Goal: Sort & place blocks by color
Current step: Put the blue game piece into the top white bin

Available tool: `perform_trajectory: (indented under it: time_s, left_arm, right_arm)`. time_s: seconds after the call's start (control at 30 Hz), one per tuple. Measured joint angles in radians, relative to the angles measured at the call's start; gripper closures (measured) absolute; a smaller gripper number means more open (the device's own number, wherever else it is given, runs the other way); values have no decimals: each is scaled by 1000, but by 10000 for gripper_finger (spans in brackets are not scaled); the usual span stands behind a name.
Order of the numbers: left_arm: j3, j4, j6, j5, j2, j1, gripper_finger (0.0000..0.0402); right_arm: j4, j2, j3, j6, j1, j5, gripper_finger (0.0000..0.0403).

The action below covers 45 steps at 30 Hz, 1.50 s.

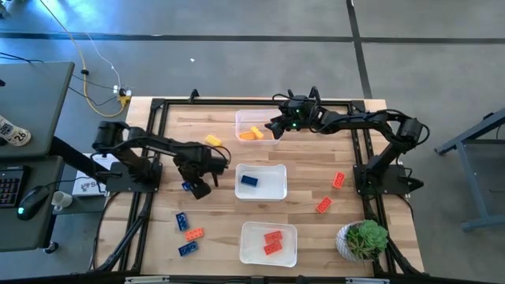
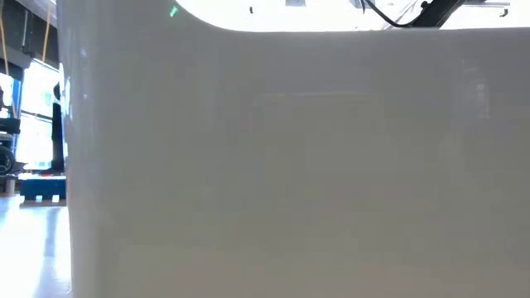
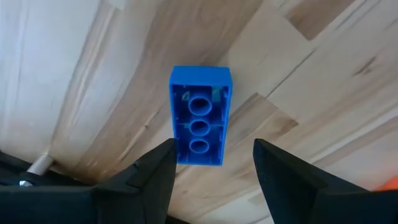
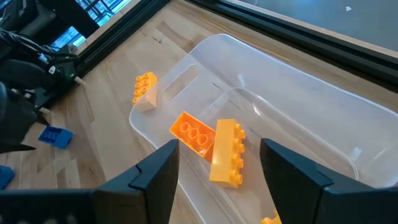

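Left gripper (image 3: 211, 163) is hovering with fingers spread over an upturned blue brick (image 3: 200, 116) on the wooden table (image 1: 308, 201), left of the middle tub (image 1: 272, 189). Right gripper (image 4: 217, 163), fingers apart, is hanging over the far tub (image 4: 323, 118) holding yellow-orange bricks (image 4: 225, 151).

A wooden worktop (image 1: 308, 213) stands on a grey floor (image 1: 237, 55) crossed by dark lines. A dark desk (image 1: 28, 102) with a keyboard (image 1: 8, 185) and mouse (image 1: 31, 199) sits beside it, near yellow cables (image 1: 95, 99).
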Motion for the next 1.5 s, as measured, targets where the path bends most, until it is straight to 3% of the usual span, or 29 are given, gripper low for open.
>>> perform_trajectory:
  time_s: [0.53, 0.73, 0.93, 1.1, 1.5]
  left_arm:
    - [0, 38, 75, -1, 169, 0, 203]
    - [2, 45, 127, 9, 179, 0, 246]
    - [0, 39, 175, -18, 159, 0, 341]
    - [0, 41, 180, -76, 118, 2, 340]
    - [48, 85, 194, -68, -97, 98, 340]
  right_arm:
    - [3, 0, 0, 0, 0, -2, 194]
    - [10, 0, 0, 0, 0, -7, 194]
    - [24, 0, 0, 0, 0, -38, 194]
    - [36, -23, 8, 0, 0, -45, 194]
    - [-9, -65, 166, -8, 6, -50, 194]
